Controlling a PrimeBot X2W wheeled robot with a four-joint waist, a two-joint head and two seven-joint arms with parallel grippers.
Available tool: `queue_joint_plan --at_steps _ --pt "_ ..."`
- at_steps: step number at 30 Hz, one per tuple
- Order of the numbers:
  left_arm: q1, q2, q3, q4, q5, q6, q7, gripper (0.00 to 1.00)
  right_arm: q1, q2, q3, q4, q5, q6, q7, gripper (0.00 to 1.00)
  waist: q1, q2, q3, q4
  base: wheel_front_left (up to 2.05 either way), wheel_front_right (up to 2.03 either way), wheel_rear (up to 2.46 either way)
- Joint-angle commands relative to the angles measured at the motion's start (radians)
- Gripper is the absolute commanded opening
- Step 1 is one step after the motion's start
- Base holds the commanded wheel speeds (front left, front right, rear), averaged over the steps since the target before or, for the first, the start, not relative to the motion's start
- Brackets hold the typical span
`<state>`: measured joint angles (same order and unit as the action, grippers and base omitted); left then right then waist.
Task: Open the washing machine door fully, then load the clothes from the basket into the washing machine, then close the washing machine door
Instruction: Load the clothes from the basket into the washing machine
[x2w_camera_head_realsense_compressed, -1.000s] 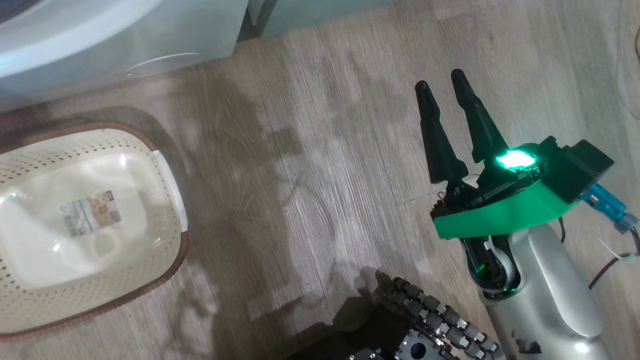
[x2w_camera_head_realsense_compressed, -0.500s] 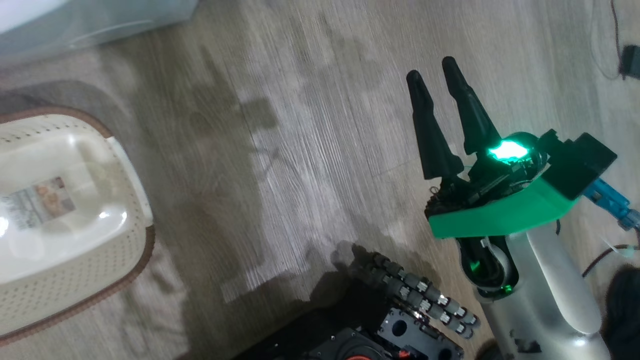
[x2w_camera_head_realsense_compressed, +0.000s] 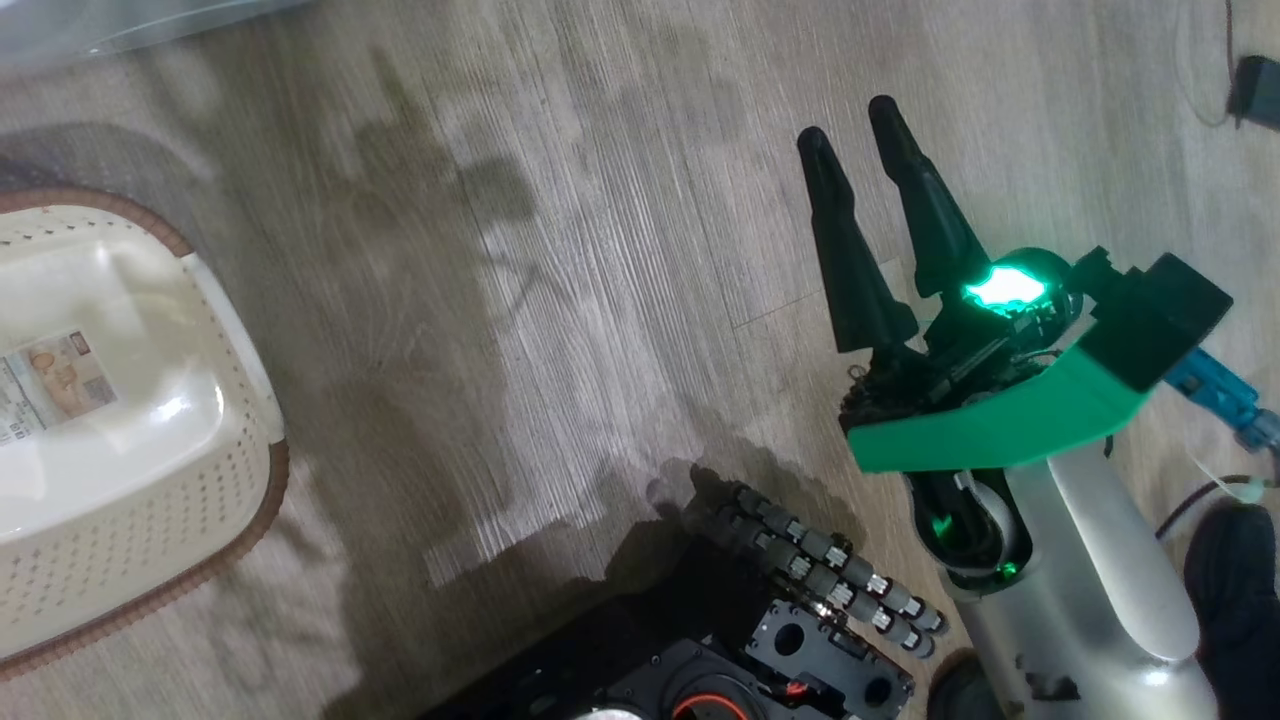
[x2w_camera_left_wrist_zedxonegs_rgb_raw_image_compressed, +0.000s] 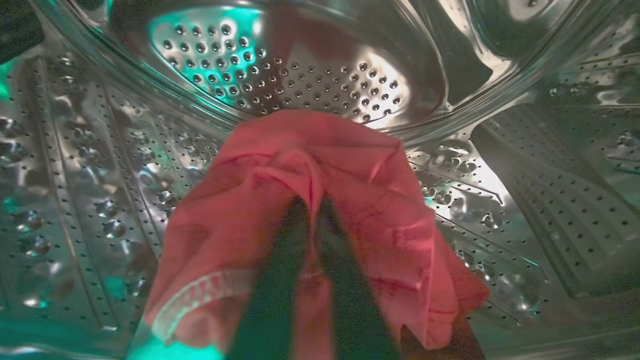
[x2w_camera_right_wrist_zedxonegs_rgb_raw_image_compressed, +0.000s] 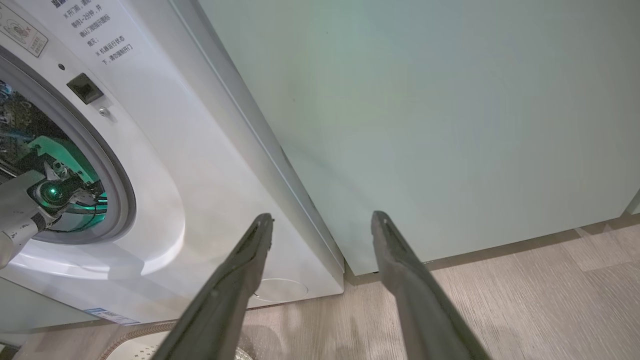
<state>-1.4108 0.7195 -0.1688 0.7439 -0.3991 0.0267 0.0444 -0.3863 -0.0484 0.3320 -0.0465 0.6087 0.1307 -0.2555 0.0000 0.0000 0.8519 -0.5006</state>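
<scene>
Releasing the clothes inside the washing machine requires full opening; left end effector nearly together, clamping indeterminate. The right end effector stands apart.

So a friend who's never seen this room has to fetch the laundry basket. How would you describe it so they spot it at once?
Start at the big white washing machine; on the wooden floor in front of it sits the basket. It is a cream plastic tub with rows of small holes, a brown rim and a paper label inside, unlike anything else on that floor.
</scene>
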Motion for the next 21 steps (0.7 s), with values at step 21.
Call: queue_joint_plan --at_steps 21 --pt "0.360 -0.106 0.033 -0.289 -0.087 0.061 -0.211 1.00 0.026 -0.002 -0.068 0.007 -0.105 0.000 -0.006 1.00 0.0000 0.0000 -0.165 0.151 0.00 0.00 0.00"
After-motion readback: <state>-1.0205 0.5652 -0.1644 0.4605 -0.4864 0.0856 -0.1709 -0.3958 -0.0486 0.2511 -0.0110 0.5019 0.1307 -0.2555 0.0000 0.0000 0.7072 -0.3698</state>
